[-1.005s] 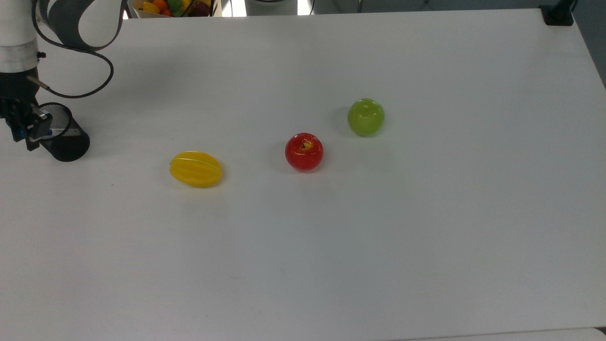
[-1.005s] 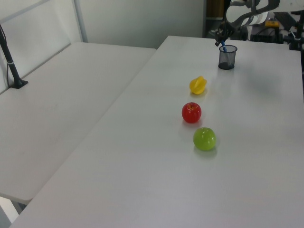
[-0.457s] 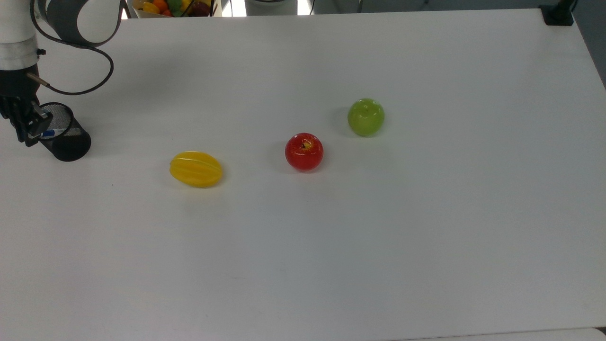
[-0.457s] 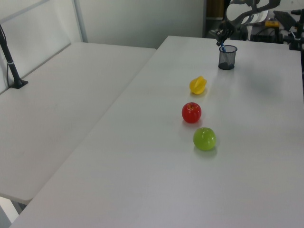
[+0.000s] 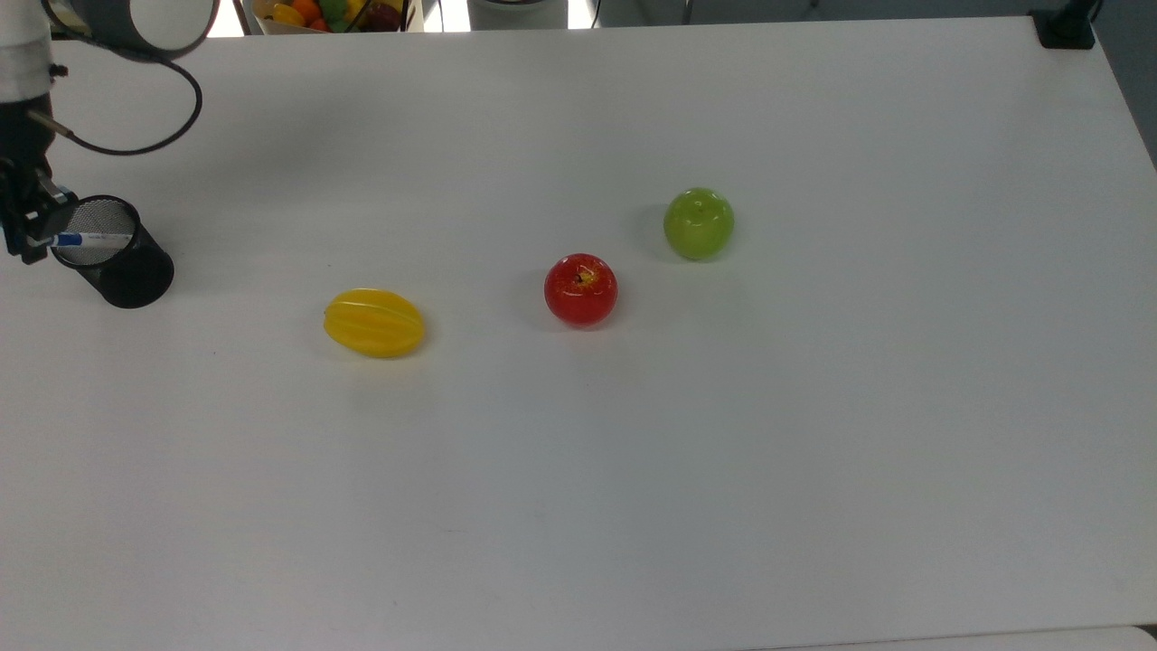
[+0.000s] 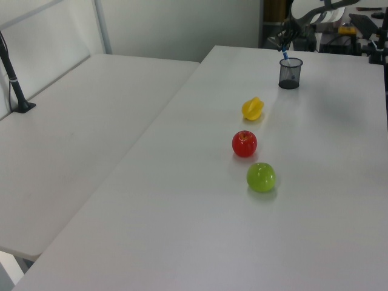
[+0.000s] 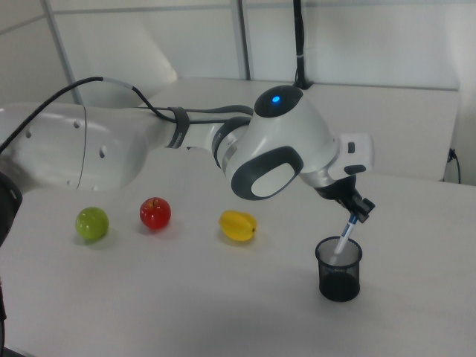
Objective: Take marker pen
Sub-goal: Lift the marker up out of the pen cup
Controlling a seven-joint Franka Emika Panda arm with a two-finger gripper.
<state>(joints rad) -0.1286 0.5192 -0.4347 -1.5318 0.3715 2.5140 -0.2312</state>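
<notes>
The marker pen (image 7: 346,236) has its lower end hidden inside the mesh cup (image 7: 340,269).

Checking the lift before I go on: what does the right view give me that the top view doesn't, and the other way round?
Right view alone: more of the arm's white links, and the marker hanging tilted, its lower end still inside the cup. Top view alone: most of the table and a fruit bin past its far edge. Both: gripper shut on the marker's top, plus the starfruit, red apple and green apple.
</notes>
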